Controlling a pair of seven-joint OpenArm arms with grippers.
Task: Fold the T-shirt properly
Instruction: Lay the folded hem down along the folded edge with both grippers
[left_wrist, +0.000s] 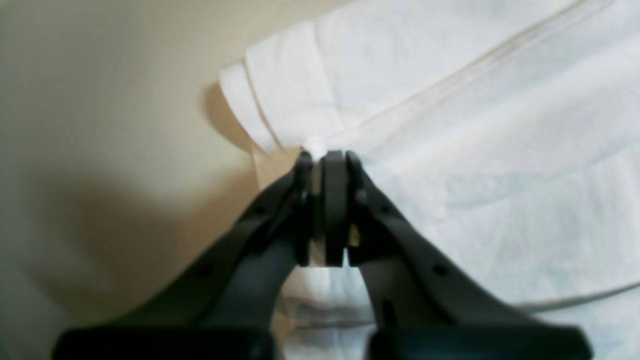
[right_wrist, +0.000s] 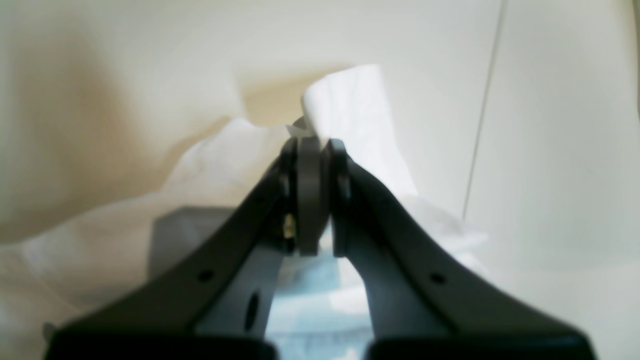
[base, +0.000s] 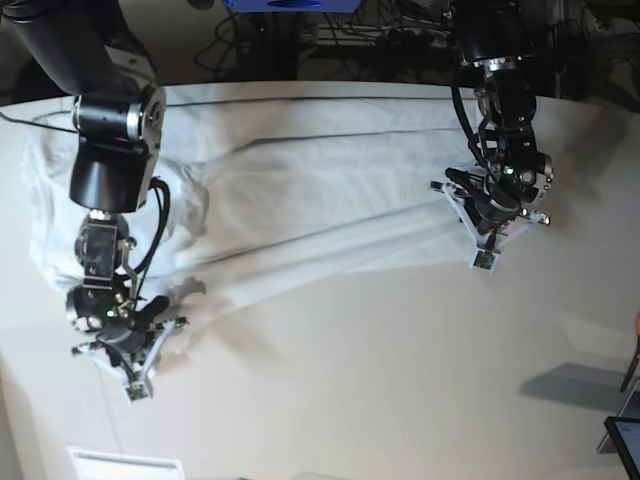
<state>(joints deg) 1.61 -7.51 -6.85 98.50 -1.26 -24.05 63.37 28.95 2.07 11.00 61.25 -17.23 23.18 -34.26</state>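
The white T-shirt (base: 320, 200) lies stretched in wrinkles across the far half of the table. My left gripper (base: 485, 262) is at the shirt's right end, on the base view's right. It is shut on a hemmed edge of the T-shirt (left_wrist: 450, 100), and a bit of cloth shows at the tips of the left gripper (left_wrist: 325, 157). My right gripper (base: 135, 388) is low at the near left and is shut on a bunched corner. The right wrist view shows that fabric (right_wrist: 350, 110) rising from the tips of the right gripper (right_wrist: 314, 145).
Bare pale tabletop (base: 400, 380) fills the near half. A white sheet (base: 125, 465) lies at the front left edge. A dark screen corner (base: 625, 440) pokes in at the lower right. Cables run behind the table.
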